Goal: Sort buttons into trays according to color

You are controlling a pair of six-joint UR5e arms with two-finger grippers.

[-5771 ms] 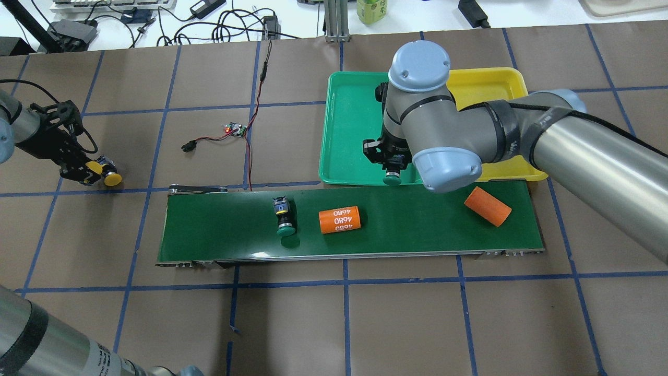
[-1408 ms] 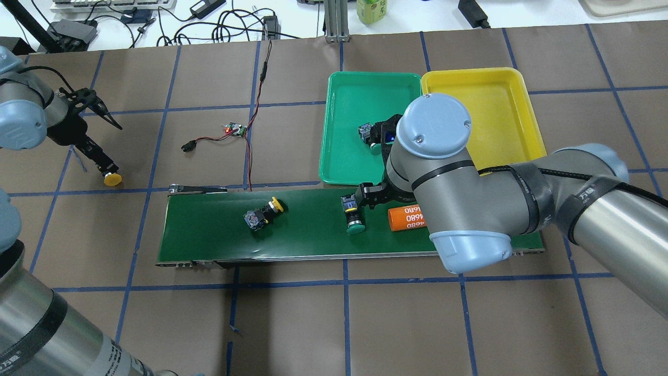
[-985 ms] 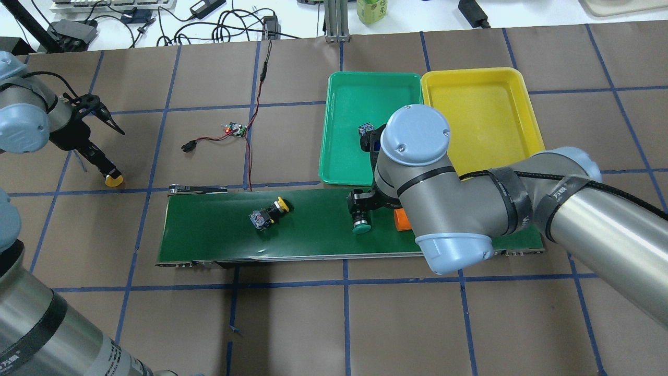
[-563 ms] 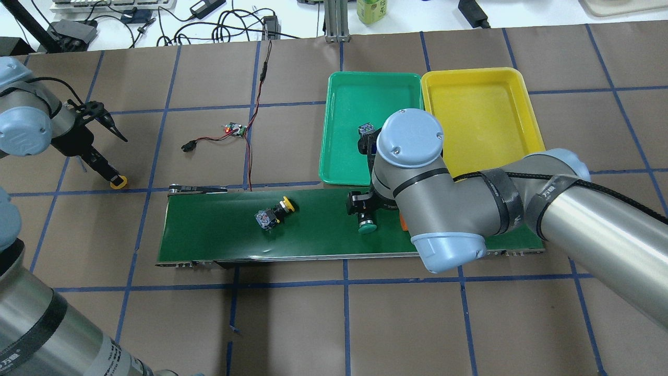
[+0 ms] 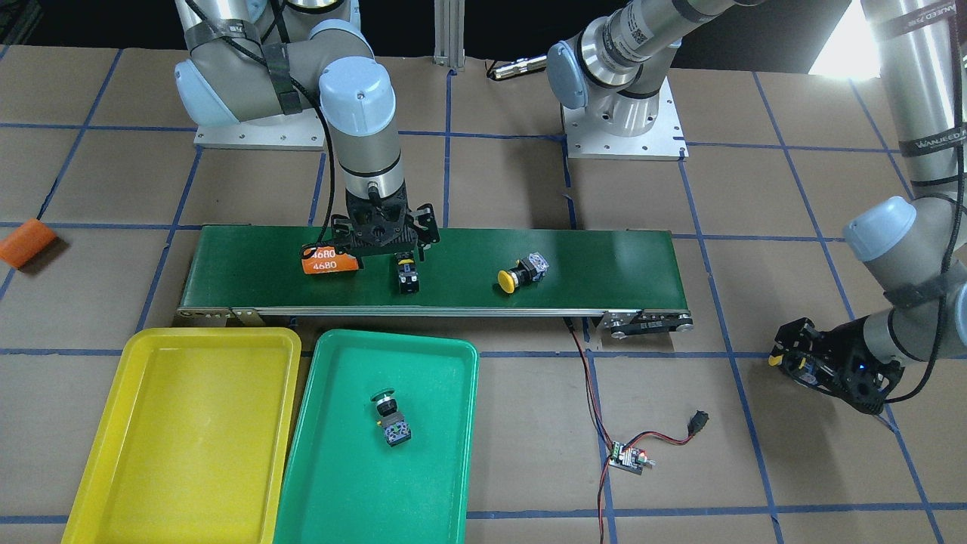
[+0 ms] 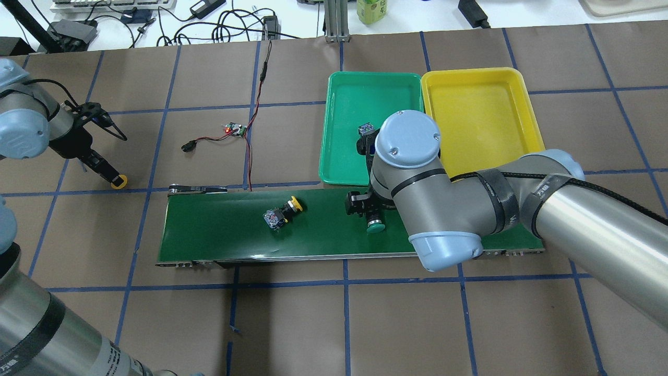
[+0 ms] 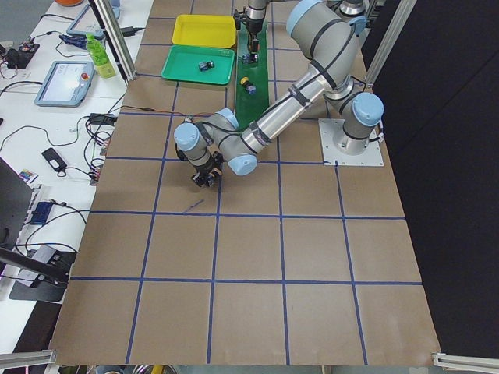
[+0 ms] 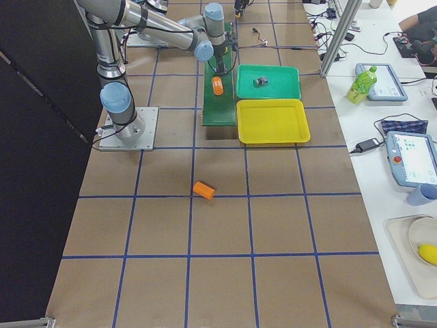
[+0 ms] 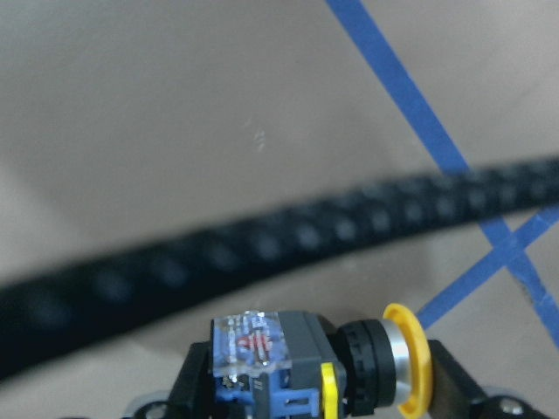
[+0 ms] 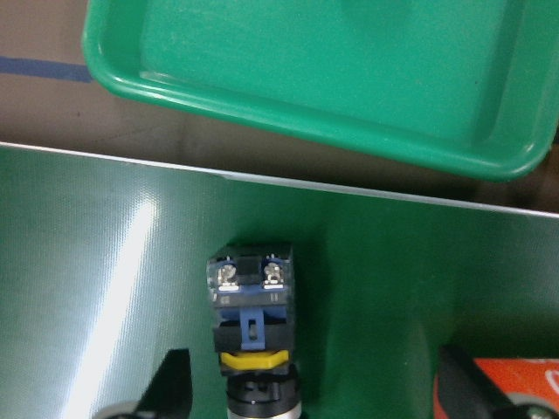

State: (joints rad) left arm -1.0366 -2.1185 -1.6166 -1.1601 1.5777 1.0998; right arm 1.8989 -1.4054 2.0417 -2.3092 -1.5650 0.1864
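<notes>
On the dark-green belt, my right gripper (image 10: 314,397) is open and straddles a green-capped button (image 10: 252,297) lying on its side; its fingers (image 10: 171,384) stand clear of the body. That button's cap (image 6: 376,226) shows below the wrist. A yellow-capped button (image 6: 282,214) lies further left on the belt. Another green button (image 5: 390,419) rests in the green tray (image 5: 446,468); the yellow tray (image 5: 181,431) beside it holds nothing. Far off over the brown table, my left gripper (image 9: 319,393) is shut on a second yellow-capped button (image 9: 297,362).
An orange cylinder marked 4680 (image 5: 326,259) lies on the belt (image 5: 604,257) right beside the right gripper. Another orange cylinder (image 5: 26,242) lies on the table past the belt's end. A small circuit board with red and black wires (image 5: 631,457) sits near the belt.
The buttons and the cylinder on the belt drifted to the right in the overhead view, and my right gripper moved from over the green tray to the green one. One green button was left in the green tray. The left wrist turned slightly.
</notes>
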